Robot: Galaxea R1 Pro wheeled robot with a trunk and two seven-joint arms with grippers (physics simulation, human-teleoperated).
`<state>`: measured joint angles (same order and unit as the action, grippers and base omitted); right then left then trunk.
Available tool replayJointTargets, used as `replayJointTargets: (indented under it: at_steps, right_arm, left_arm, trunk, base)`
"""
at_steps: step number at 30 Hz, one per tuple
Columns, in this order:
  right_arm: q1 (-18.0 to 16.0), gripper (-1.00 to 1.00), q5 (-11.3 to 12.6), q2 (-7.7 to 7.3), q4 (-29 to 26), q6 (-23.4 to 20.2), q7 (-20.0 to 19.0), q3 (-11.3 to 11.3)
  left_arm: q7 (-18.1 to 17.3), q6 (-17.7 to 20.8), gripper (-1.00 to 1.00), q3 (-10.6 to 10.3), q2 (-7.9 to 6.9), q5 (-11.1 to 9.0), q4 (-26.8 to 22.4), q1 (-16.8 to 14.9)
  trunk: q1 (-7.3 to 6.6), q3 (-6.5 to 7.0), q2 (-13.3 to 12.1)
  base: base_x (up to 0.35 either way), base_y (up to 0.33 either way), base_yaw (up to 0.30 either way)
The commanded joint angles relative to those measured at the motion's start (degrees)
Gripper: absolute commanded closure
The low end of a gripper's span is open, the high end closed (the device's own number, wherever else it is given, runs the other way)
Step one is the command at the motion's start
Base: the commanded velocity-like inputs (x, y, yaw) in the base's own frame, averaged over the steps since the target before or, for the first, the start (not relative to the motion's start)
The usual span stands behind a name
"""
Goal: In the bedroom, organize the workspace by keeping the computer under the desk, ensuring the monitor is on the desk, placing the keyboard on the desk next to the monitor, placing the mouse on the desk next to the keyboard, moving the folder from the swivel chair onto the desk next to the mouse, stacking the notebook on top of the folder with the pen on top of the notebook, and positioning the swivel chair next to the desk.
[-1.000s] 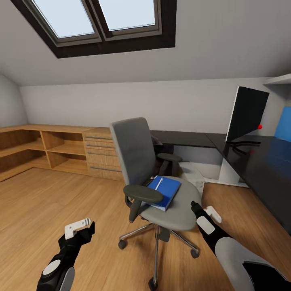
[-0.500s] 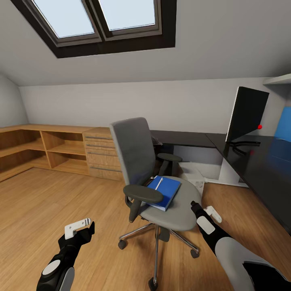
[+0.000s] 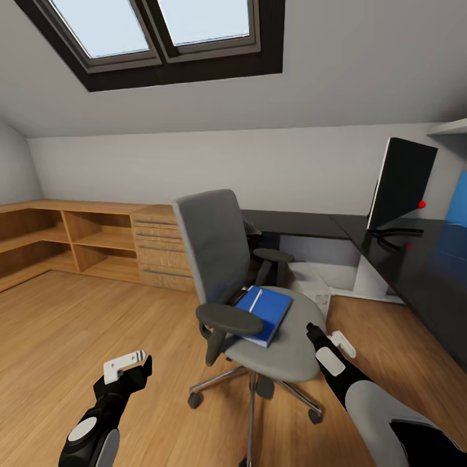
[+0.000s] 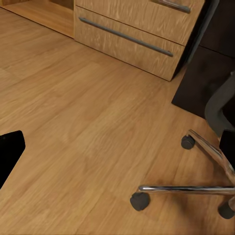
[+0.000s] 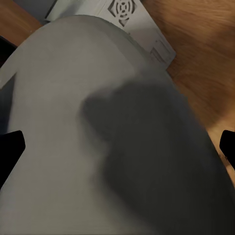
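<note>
While one folder (image 3: 264, 315) tops one swivel chair (image 3: 285, 347).

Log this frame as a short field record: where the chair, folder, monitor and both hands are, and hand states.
swivel chair: on the wood floor, apart from the desk
folder: blue, lying flat on the chair seat
monitor: upright on the desk
left hand: low over the floor, beside the chair, holding nothing, open
right hand: at the seat's edge, holding nothing, open
floor cabinet drawers: behind the chair
</note>
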<state>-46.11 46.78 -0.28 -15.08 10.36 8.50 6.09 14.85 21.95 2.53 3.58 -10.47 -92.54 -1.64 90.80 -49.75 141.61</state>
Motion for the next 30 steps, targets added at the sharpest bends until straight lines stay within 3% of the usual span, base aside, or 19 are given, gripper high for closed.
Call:
replayJointTargets:
  at_steps: [1, 7, 16, 30]
  right_arm:
    - [-0.03, -1.0, 0.6, 0.0, 0.0, 0.21, 0.06, -0.11]
    - [-0.03, -1.0, 0.6, 0.02, 0.04, 0.26, 0.03, -0.11]
    - [-0.03, -1.0, 0.6, 0.02, 0.21, 0.27, 0.02, -0.18]
    - [-0.03, -1.0, 0.6, 0.02, 0.22, 0.27, 0.02, -0.2]
  left_arm:
    - [0.26, 0.21, -1.0, -0.01, 0.02, -0.6, -0.09, -0.03]
    - [0.23, 0.26, -1.0, -0.07, 0.03, -0.6, -0.03, -0.04]
    - [0.27, 0.37, -1.0, -0.07, 0.03, -0.6, -0.01, -0.05]
    - [0.25, 0.29, -1.0, -0.13, 0.03, -0.6, -0.01, -0.05]
  trunk:
    - [0.0, -0.06, 0.03]
    - [0.0, -0.06, 0.03]
    - [0.0, -0.06, 0.03]
    - [0.0, -0.06, 0.03]
  base:
    - [0.185, 0.0, 0.0]
    - [0.229, 0.0, 0.0]
    - [0.022, 0.0, 0.019]
    - [0.004, 0.0, 0.249]
